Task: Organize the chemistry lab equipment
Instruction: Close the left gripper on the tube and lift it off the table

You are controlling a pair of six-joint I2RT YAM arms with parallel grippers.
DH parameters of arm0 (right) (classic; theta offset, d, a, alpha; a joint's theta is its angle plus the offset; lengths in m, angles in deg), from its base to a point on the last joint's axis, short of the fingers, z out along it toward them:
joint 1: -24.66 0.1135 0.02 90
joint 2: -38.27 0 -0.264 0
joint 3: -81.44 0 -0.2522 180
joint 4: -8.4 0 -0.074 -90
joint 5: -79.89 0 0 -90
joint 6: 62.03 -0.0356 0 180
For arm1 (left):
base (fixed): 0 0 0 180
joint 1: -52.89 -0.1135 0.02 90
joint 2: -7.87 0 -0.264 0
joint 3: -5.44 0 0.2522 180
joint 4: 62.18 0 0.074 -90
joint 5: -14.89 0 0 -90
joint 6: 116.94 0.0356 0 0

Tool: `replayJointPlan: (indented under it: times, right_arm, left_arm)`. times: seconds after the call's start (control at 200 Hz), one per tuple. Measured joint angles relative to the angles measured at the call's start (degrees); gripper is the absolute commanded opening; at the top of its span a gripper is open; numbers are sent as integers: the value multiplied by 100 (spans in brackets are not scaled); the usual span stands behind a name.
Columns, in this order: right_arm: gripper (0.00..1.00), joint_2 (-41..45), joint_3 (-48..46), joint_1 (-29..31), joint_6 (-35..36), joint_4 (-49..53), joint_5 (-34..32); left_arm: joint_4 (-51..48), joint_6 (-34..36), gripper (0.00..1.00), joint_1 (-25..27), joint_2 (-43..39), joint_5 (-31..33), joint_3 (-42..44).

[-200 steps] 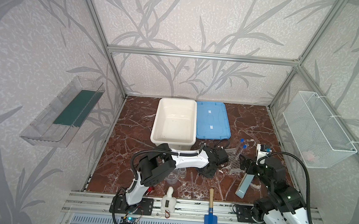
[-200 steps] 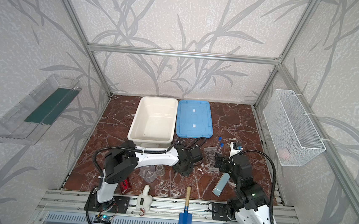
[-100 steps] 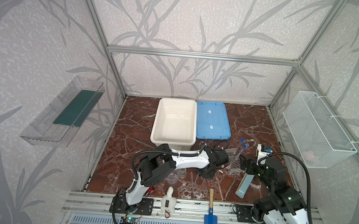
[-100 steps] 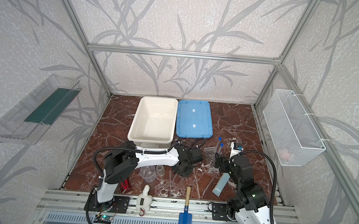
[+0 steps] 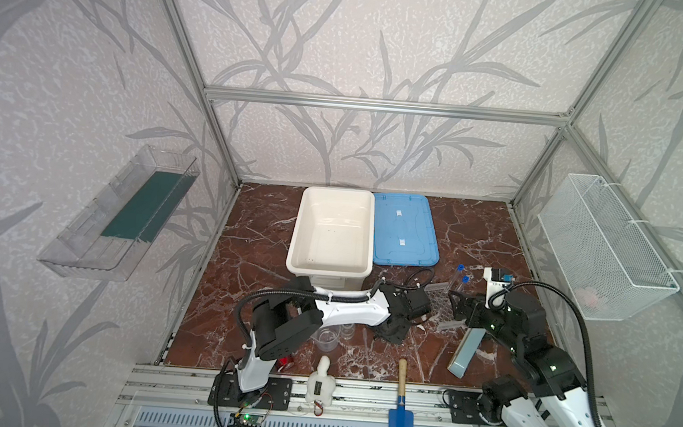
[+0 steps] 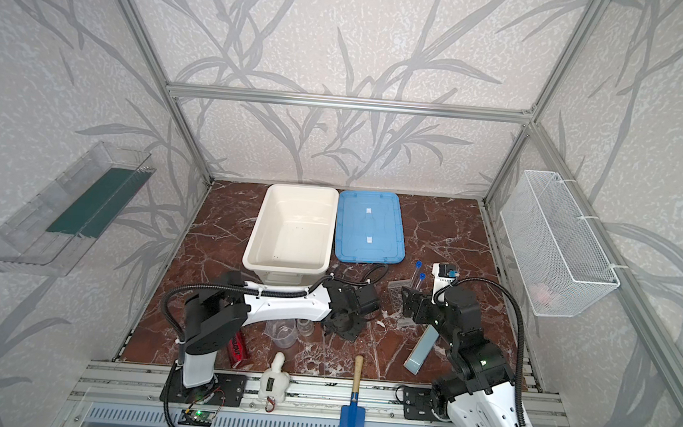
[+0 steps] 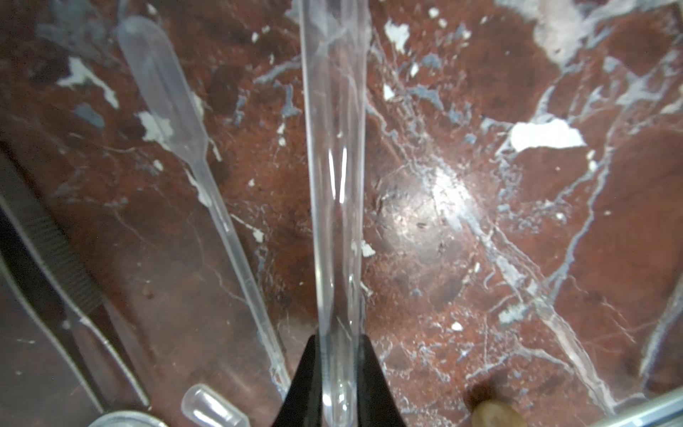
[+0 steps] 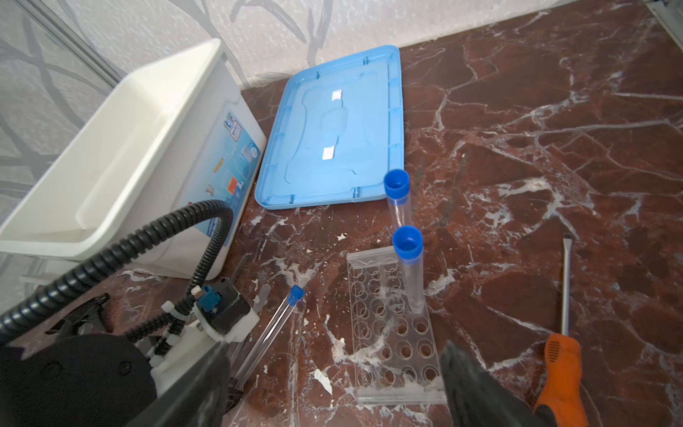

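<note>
In both top views the left tool (image 5: 395, 334) sits low over the counter (image 5: 253, 257) at centre frame, below the white bin (image 5: 297, 236). The right tool (image 5: 459, 309) hovers right of centre, just beside the clear tube rack (image 5: 437, 301). Two capped tubes (image 5: 465, 279) stand at the rack's far end. The left tool's own body hides what it holds here.

In the left wrist view the left tool is clamped on a clear tube (image 7: 334, 185) at bottom centre, gripping it by the rounded closed end. The tube's long axis runs almost straight up the frame, and its far end leaves the top edge. I cannot tell whether it is off the counter. A pipette (image 7: 173, 111) lies near it at upper left, and tweezers (image 7: 55, 258) lie at lower left.

In the right wrist view the right tool (image 8: 332, 399) is wide open with nothing in it, and the rack lies just ahead. A blue-capped tube (image 8: 275, 325) lies on a diagonal, cap toward centre frame and tail toward the left arm at lower left. It is probably the gripped tube.

The main risk, as I judge it, comes from gripping a long, smooth tube at its very end. That leaves a long lever, so a quick swing could make the tube pivot or slide out. Its free end could also sweep the pipette or strike the rack and topple the standing tubes. The open right tool might nudge the light rack as well.
</note>
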Motion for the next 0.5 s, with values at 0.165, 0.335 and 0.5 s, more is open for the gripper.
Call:
replayJointPlan:
  times: [0.165,0.335,0.5]
  right_arm:
    - [91,-260,428,0,-481,35,562]
    - [99,-1045,1102,-7,-863,223,1235]
    - [98,-2111,1921,-7,-894,533,1799]
  left_arm:
    - [852,219,13,42,-933,146,896]
    - [1873,599,12,302,-1858,291,1744]
    - [2625,857,13,568,-2229,487,2070]
